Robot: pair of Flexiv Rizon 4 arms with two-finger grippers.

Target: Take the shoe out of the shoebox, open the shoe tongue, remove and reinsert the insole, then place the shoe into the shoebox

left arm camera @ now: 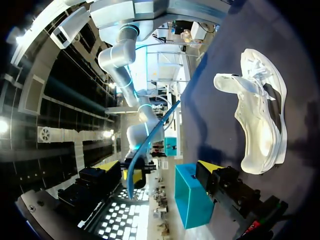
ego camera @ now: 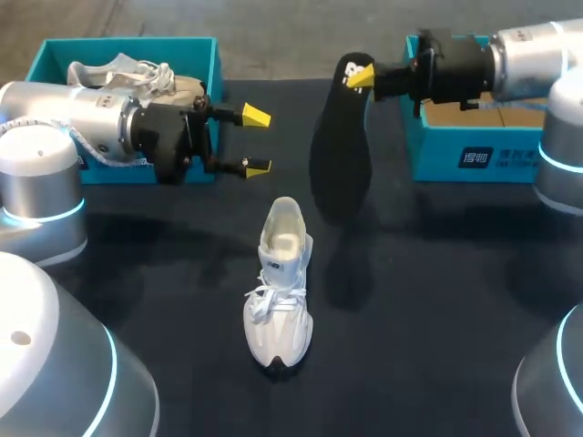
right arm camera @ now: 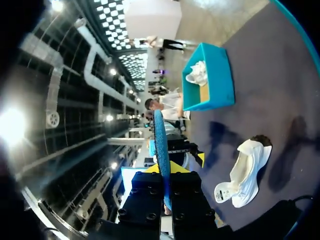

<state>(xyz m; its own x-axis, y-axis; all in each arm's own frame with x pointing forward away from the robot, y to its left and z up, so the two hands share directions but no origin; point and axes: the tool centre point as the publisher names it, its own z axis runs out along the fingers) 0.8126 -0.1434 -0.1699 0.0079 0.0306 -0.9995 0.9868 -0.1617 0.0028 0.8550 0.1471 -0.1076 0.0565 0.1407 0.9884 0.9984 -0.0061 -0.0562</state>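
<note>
The right fingers (ego camera: 362, 77) are clenched on the upper end of the black insole (ego camera: 339, 155), which is held hanging over the worktop (ego camera: 437, 300). The left fingers (ego camera: 256, 116) are released, with nothing between them. The white shoe (ego camera: 281, 291) is stood on the worktop, below the left fingers and outside the shoebox (ego camera: 127, 43) behind them.

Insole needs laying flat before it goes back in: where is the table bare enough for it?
Widest bare table lies right of the shoe, between the right box and the near edge. A narrower patch sits left of the shoe. Crowded between the boxes: the left pincer and the hanging insole fill it.
</note>
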